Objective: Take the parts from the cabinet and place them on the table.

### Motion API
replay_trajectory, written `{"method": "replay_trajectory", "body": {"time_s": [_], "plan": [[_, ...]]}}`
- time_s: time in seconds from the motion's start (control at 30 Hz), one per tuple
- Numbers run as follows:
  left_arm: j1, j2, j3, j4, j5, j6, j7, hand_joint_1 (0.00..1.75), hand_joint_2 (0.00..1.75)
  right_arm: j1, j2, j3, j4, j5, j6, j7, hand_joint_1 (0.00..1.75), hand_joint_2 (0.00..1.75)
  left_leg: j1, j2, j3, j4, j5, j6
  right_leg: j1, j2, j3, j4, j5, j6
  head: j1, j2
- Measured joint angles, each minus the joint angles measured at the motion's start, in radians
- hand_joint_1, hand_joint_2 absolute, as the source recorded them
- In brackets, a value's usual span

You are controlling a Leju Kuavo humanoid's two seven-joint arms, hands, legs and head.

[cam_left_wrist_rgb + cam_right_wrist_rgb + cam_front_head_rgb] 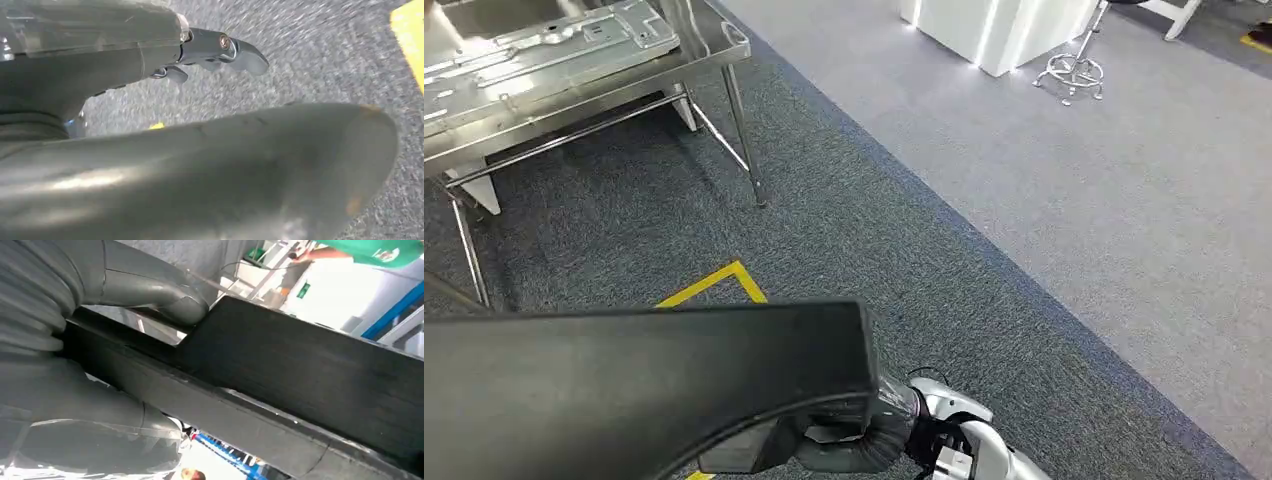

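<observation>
A long black part [644, 370] lies level across the bottom of the head view and runs off its left edge. My right hand [864, 440] grips the part's right end from below, with the silver wrist behind it. In the right wrist view the thumb [150, 290] presses on the black part [300, 375] and the rest of the hand wraps the other side. In the left wrist view the rounded shape up close is my left hand's own thumb. The open fingers [220, 47] reach out over the carpet.
A steel table [724, 45] carrying a pressed metal panel [554, 50] stands at the upper left, with its leg [744, 130] on dark carpet. Yellow floor tape [714, 285] lies ahead. A white counter [994, 30] and a stool [1072, 75] stand far right. A person in green [380, 250] stands nearby.
</observation>
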Motion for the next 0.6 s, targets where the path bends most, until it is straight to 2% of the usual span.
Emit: {"method": "replay_trajectory", "body": {"time_s": [0.03, 0.07, 0.1, 0.13, 0.17, 0.2, 0.23, 0.27, 0.3, 0.33, 0.37, 0.4, 0.43, 0.47, 0.53, 0.57, 0.6], "plan": [[0.002, 0.000, 0.002, 0.000, 0.000, 0.001, 0.001, 0.00, 0.00, -0.002, 0.003, 0.000, 0.000, 0.000, 0.001, 0.000, 1.68, 1.75, 0.003, -0.010, -0.001, -0.005, 0.002, -0.007, 0.002, -0.009, 0.002, -0.001, 0.000, -0.005, 0.001, 0.000], [0.004, 0.001, 0.003, 0.000, 0.000, 0.002, 0.002, 0.00, 0.00, -0.004, 0.008, 0.000, 0.000, 0.000, 0.002, 0.000, 1.68, 1.75, -0.003, -0.021, -0.003, -0.007, 0.002, -0.014, -0.008, -0.021, 0.009, -0.014, 0.004, -0.012, -0.001, 0.000], [0.004, 0.002, 0.005, 0.002, 0.001, 0.002, 0.002, 0.00, 0.00, -0.007, 0.013, 0.000, 0.000, 0.000, 0.003, 0.001, 1.68, 1.75, -0.003, 0.026, -0.002, 0.010, -0.007, -0.015, -0.008, -0.040, 0.018, -0.024, 0.008, -0.018, 0.000, 0.000], [0.001, 0.002, 0.005, 0.002, 0.001, 0.002, 0.002, 0.00, 0.00, -0.007, 0.017, 0.000, -0.002, -0.001, 0.005, 0.000, 1.68, 1.75, -0.005, 0.076, -0.023, 0.052, -0.036, -0.018, -0.008, -0.052, 0.021, -0.026, 0.006, -0.025, -0.011, 0.000], [-0.005, 0.002, 0.005, 0.002, 0.002, 0.002, 0.002, 0.00, 0.00, -0.007, 0.018, 0.000, -0.003, -0.001, 0.006, 0.000, 1.68, 1.75, -0.003, 0.104, -0.057, 0.120, -0.072, -0.023, -0.006, -0.068, 0.023, -0.026, 0.004, -0.028, -0.010, 0.000], [-0.011, 0.002, 0.006, 0.002, 0.002, 0.002, 0.002, 0.00, 0.00, -0.006, 0.018, 0.000, -0.002, -0.001, 0.009, 0.001, 1.68, 1.75, -0.001, 0.120, -0.101, 0.206, -0.110, -0.027, -0.004, -0.086, 0.025, -0.026, 0.001, -0.029, -0.010, 0.000], [-0.013, 0.002, 0.007, 0.003, 0.003, 0.002, 0.002, 0.00, 0.00, -0.006, 0.018, 0.000, -0.002, 0.000, 0.011, 0.002, 1.68, 1.75, 0.002, 0.126, -0.135, 0.270, -0.132, -0.032, -0.004, -0.103, 0.025, -0.025, -0.002, -0.029, -0.010, 0.000], [-0.013, 0.001, 0.007, 0.004, 0.003, 0.002, 0.002, 0.00, 0.00, -0.007, 0.018, 0.000, -0.002, 0.000, 0.012, 0.002, 1.68, 1.75, 0.005, 0.129, -0.151, 0.300, -0.131, -0.035, -0.004, -0.117, 0.026, -0.025, -0.005, -0.028, -0.010, 0.000], [-0.010, 0.001, 0.008, 0.005, 0.003, 0.002, 0.004, 0.00, 0.00, -0.007, 0.018, 0.001, 0.000, 0.000, 0.013, 0.002, 1.68, 1.75, 0.008, 0.133, -0.141, 0.278, -0.108, -0.038, -0.004, -0.130, 0.029, -0.025, -0.008, -0.026, -0.010, 0.000], [-0.007, 0.001, 0.008, 0.005, 0.003, 0.003, 0.005, 0.00, 0.00, -0.007, 0.018, 0.001, 0.002, 0.000, 0.013, 0.002, 1.68, 1.75, 0.012, 0.138, -0.107, 0.213, -0.067, -0.040, -0.005, -0.143, 0.034, -0.024, -0.012, -0.024, -0.010, 0.000], [-0.006, 0.001, 0.009, 0.005, 0.000, 0.005, 0.005, 0.00, 0.00, -0.008, 0.018, 0.001, 0.003, 0.001, 0.013, 0.002, 1.68, 1.75, 0.013, 0.150, -0.059, 0.119, -0.020, -0.040, -0.005, -0.156, 0.039, -0.023, -0.016, -0.021, -0.011, 0.000], [-0.007, 0.001, 0.009, 0.005, 0.000, 0.006, 0.004, 0.00, 0.00, -0.009, 0.018, 0.001, 0.003, 0.001, 0.013, 0.002, 1.68, 1.75, 0.012, 0.186, -0.011, 0.031, 0.016, -0.037, -0.005, -0.166, 0.045, -0.021, -0.022, -0.015, -0.010, 0.000], [-0.010, 0.000, 0.009, 0.005, -0.002, 0.006, 0.004, 0.00, 0.00, -0.009, 0.018, 0.001, 0.004, 0.001, 0.011, 0.002, 1.68, 1.75, -0.004, 0.233, 0.002, 0.002, -0.005, -0.029, 0.003, -0.178, 0.048, -0.020, -0.027, -0.007, -0.011, 0.000], [-0.012, 0.001, 0.009, 0.005, -0.003, 0.006, 0.003, 0.00, 0.00, -0.012, 0.018, 0.001, 0.005, 0.001, 0.009, 0.001, 1.68, 1.75, -0.002, 0.211, 0.000, 0.000, 0.002, -0.017, 0.005, -0.184, 0.047, -0.018, -0.029, -0.003, -0.009, 0.000], [-0.007, 0.001, 0.009, 0.005, -0.003, 0.004, -0.001, 0.00, 0.00, -0.013, 0.018, 0.001, 0.007, 0.001, 0.005, 0.000, 1.68, 1.75, -0.005, 0.189, -0.006, 0.002, 0.000, -0.010, 0.006, -0.205, 0.052, -0.020, -0.031, 0.004, -0.009, 0.000], [-0.004, 0.001, 0.010, 0.005, -0.002, 0.002, -0.006, 0.00, 0.00, -0.013, 0.018, 0.001, 0.007, 0.001, 0.002, 0.000, 1.68, 1.75, -0.003, 0.177, -0.005, -0.003, 0.002, -0.003, 0.004, -0.216, 0.056, -0.020, -0.035, 0.010, -0.010, 0.000], [-0.002, 0.001, 0.010, 0.005, -0.002, 0.001, -0.010, 0.00, 0.00, -0.015, 0.018, 0.001, 0.006, 0.001, 0.000, 0.000, 1.68, 1.75, 0.003, 0.166, 0.003, -0.009, 0.006, 0.004, -0.002, -0.196, 0.057, -0.013, -0.045, 0.020, -0.010, 0.000]]}}
